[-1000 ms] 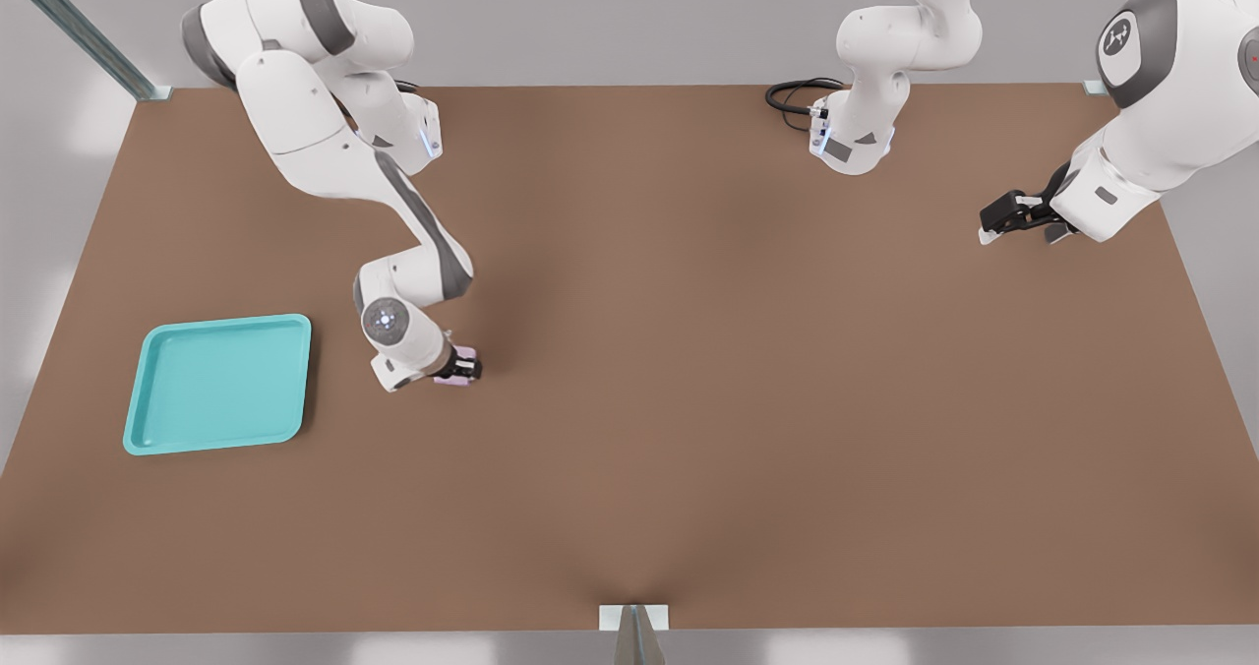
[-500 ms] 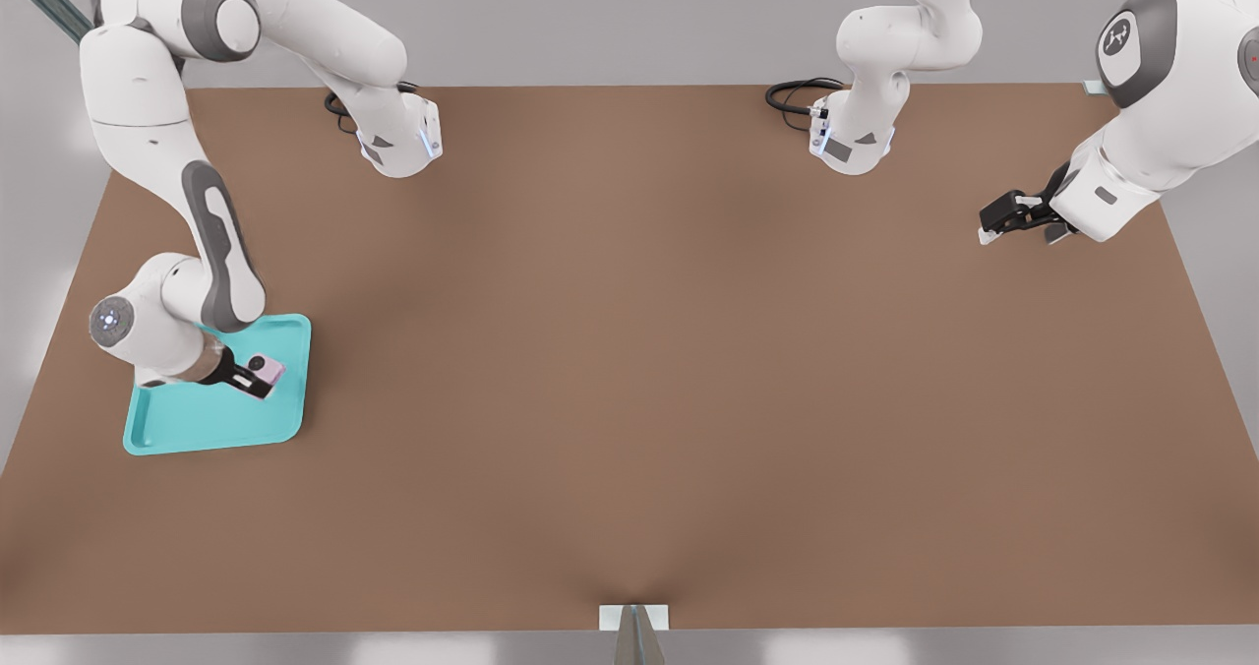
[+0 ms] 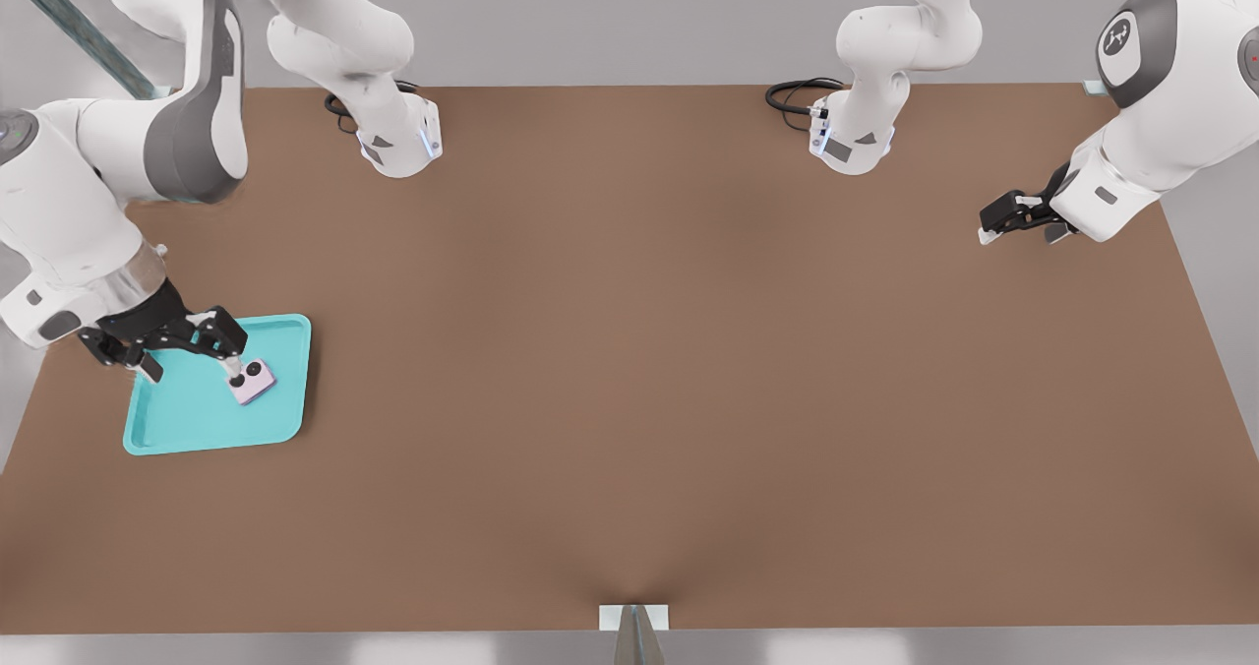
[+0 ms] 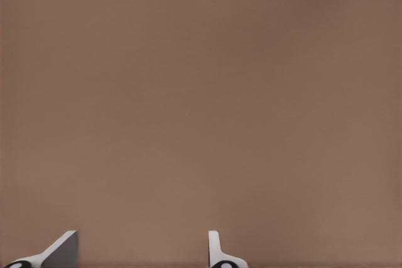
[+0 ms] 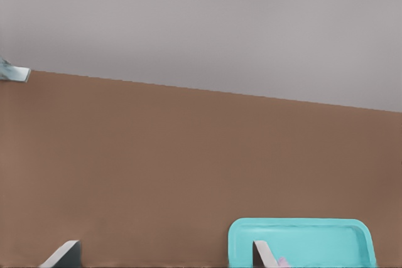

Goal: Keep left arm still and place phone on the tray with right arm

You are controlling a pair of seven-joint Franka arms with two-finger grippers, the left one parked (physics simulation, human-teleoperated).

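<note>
**Phone down on tray, gripper spread**

Lying flat inside the turquoise tray [image 3: 197, 419], toward its right side in the front view: the pink-lilac phone [image 3: 253, 382], lenses up. Hovering above the tray, at the front view's left edge of the brown table [image 3: 689, 370]: the right arm's gripper [image 3: 189, 362], fingers parted wide, one pale tip just beside the phone, the other over the tray's far-left rim. Nothing clamped between them. In the right wrist view, a fingertip [image 5: 264, 254] over the tray [image 5: 314, 236], a pink sliver beside it.

**Brown table, one tray near its edge**

The broad, matte brown tabletop [image 3: 689, 370] carries a shallow turquoise plastic tray [image 3: 197, 419] near the front view's left edge. The right arm's black two-finger gripper [image 3: 192, 365] hangs over that tray, fingers spread.
</note>
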